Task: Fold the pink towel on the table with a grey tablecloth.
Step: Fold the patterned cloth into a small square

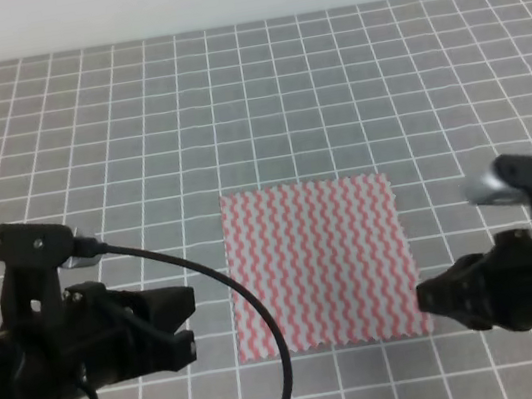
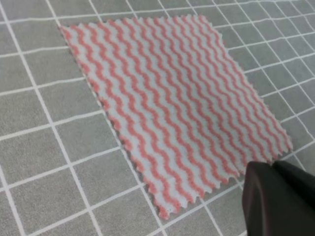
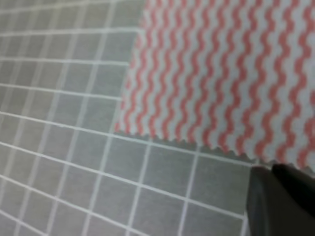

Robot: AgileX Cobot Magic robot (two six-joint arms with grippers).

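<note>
From the high view, the pink towel [image 1: 319, 265] lies flat and unfolded on the table with a grey tablecloth [image 1: 250, 101], no writing readable anywhere. The left gripper [image 1: 186, 323] sits just off the towel's near-left corner, fingers a little apart, holding nothing. The right gripper [image 1: 430, 302] is by the near-right corner; how far it's open I cannot tell.

Left wrist view: the towel's serrated edges show clearly, and only a dark finger [image 2: 278, 199] pokes in, cut off at the corner.

Right wrist view: blurry, one dark finger [image 3: 280, 196] beside the towel's edge.
</note>
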